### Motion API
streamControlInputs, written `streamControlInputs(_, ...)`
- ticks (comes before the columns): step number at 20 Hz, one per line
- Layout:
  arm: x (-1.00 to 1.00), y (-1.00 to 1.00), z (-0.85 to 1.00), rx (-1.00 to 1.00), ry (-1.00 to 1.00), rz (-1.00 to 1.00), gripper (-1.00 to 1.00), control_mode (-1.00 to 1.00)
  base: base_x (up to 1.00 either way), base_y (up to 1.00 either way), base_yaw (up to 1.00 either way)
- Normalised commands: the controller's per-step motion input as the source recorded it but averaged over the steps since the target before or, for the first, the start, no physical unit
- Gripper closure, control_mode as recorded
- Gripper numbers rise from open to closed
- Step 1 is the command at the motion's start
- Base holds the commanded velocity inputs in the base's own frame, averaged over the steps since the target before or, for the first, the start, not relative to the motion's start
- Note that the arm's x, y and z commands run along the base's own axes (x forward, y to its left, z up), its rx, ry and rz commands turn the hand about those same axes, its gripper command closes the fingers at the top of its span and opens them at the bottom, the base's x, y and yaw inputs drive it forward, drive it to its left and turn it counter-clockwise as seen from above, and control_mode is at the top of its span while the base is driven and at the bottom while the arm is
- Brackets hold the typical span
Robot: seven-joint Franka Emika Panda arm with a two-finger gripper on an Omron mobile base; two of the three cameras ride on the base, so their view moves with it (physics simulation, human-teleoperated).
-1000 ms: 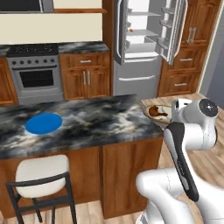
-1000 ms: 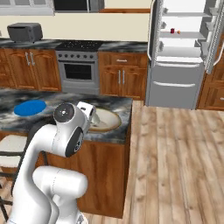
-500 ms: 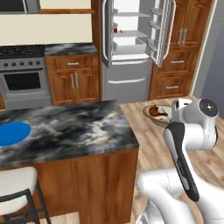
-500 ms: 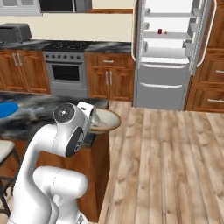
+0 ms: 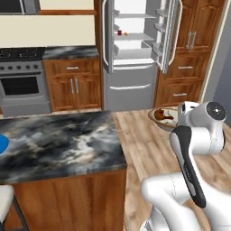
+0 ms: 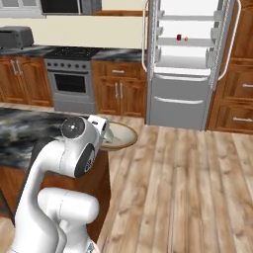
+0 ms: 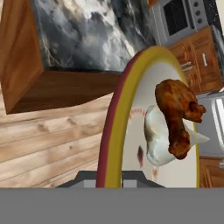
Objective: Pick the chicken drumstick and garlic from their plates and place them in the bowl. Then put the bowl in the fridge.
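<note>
My gripper (image 7: 114, 178) is shut on the near rim of the tan bowl (image 7: 113, 127), which it holds off the island's corner over the wood floor. Inside the bowl the reddish-brown chicken drumstick (image 7: 177, 109) lies partly on the off-white garlic (image 7: 158, 142). From the left base view the bowl (image 5: 158, 121) sticks out from behind the white hand, with the drumstick (image 5: 163, 116) showing in it. The right base view has the bowl (image 6: 122, 137) just past the hand. The fridge (image 5: 135, 54) (image 6: 185, 64) stands open ahead, white shelves nearly bare. A sliver of blue plate (image 5: 2, 143) sits at the left edge.
The dark marble island (image 5: 58, 144) (image 6: 24, 133) lies to my left. A stove (image 6: 73, 79) and wooden cabinets (image 5: 72, 85) line the back wall. Two small items (image 6: 182, 37) rest on a fridge shelf. Open wood floor (image 6: 188, 168) stretches to the fridge.
The whole picture has shifted: the base has driven along, so the island and blue plate slid left and the fridge came nearer and more central. The bowl stays in my grip.
</note>
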Motion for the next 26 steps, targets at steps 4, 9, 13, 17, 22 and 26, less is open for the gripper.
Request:
streamControlInputs(4, 0.00, 0.00, 0.00, 0.00, 0.00, 0.00, 1.00, 1.00, 0.52, -0.59, 0.06)
streamControlInputs(9, 0.00, 0.00, 0.00, 0.00, 0.00, 0.00, 1.00, 1.00, 0.51, -0.65, 0.00)
streamControlInputs(13, 0.00, 0.00, 0.00, 0.00, 0.00, 0.00, 1.00, 1.00, 0.59, -0.56, 0.00)
streamControlInputs(17, 0.00, 0.00, 0.00, 0.00, 0.00, 0.00, 1.00, 1.00, 0.75, -0.43, 0.02)
streamControlInputs(22, 0.00, 0.00, 0.00, 0.00, 0.00, 0.00, 1.00, 1.00, 0.86, -0.24, 0.07)
streamControlInputs(26, 0.00, 0.00, 0.00, 0.00, 0.00, 0.00, 1.00, 1.00, 0.87, -0.24, 0.06)
